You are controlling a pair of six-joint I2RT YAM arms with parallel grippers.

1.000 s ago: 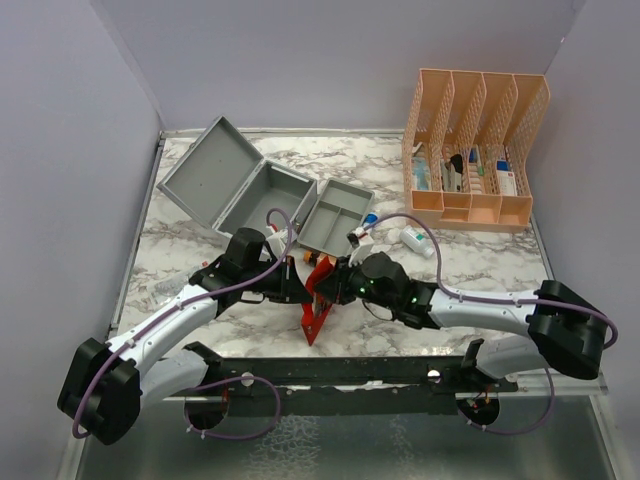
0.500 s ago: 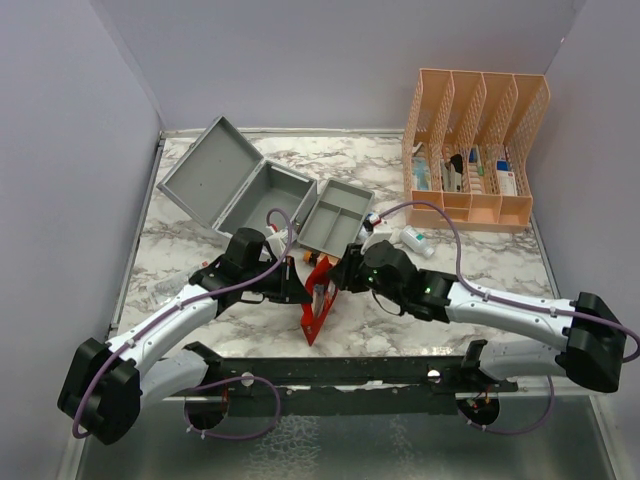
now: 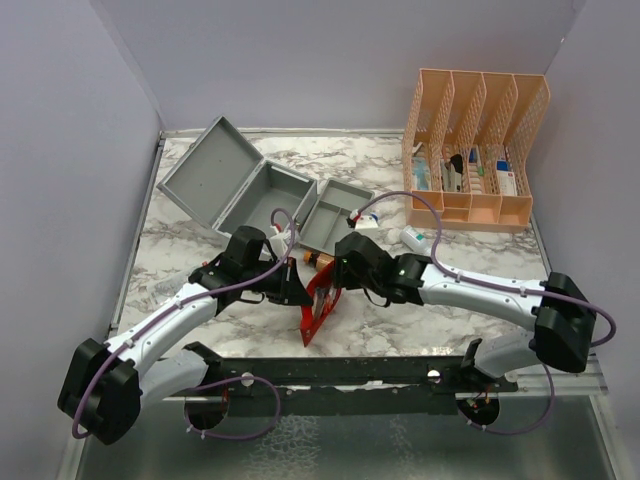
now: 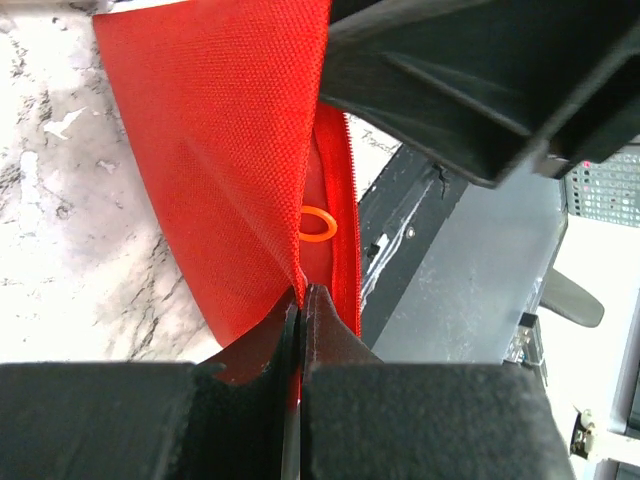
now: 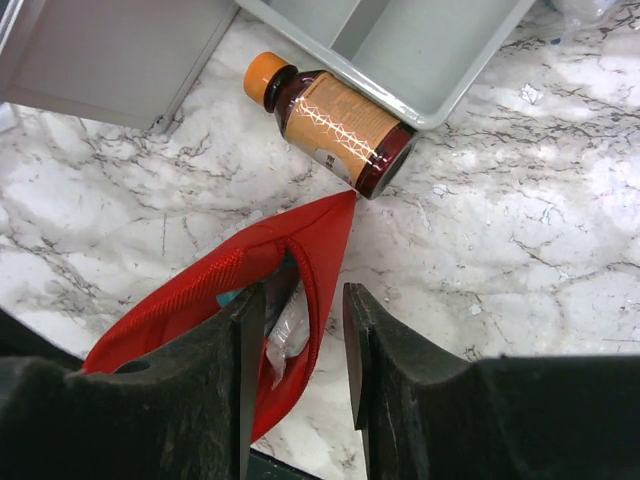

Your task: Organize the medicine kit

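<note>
The medicine kit (image 3: 262, 190), a grey case, lies open at the back left with its lid (image 3: 203, 168) tipped back. Its grey divided tray (image 3: 335, 214) sits out beside it and also shows in the right wrist view (image 5: 400, 45). My left gripper (image 3: 293, 288) is shut on the edge of the red pouch (image 3: 316, 305), with fabric pinched between the jaws (image 4: 303, 295). My right gripper (image 5: 302, 300) is open and straddles the rim of the pouch's mouth (image 5: 320, 250). A clear packet (image 5: 285, 335) shows inside. A brown bottle with an orange cap (image 5: 335, 125) lies against the tray.
A peach slotted organizer (image 3: 475, 150) holding boxes stands at the back right. A white tube (image 3: 415, 238) lies right of the tray. The pouch's orange zip ring (image 4: 318, 222) hangs inside. The table's near edge rail (image 3: 350, 370) is just in front of the pouch.
My right gripper has moved right and farther away, over the pouch's mouth, and its arm has stretched out. The left gripper keeps hold of the pouch, which has shifted slightly.
</note>
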